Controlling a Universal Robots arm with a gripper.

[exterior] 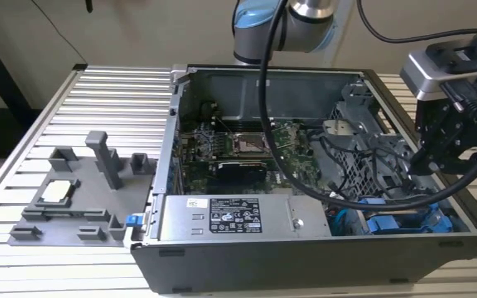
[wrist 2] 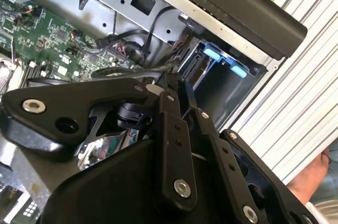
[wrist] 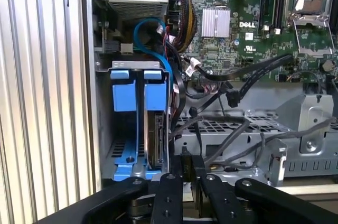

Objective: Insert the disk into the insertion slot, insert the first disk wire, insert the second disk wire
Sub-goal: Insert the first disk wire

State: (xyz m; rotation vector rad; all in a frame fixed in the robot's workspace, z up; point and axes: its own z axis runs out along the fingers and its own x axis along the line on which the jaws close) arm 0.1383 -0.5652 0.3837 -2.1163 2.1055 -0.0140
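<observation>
the arm (exterior: 313, 9) is a silver tube ending in a rounded light-blue joint cap (exterior: 255, 22). a thick black cable (exterior: 263, 112) runs off it in a long loop to the wrist, where a pale grey block (exterior: 437, 65) with squared edges sits above black housing. in the second wrist view the gripper (wrist 2: 170, 91) is matte black, built of flat, round-ended link bars that overlap, pinned with shiny silver round-headed screws (wrist 2: 182, 188) and smaller dark ones.
</observation>
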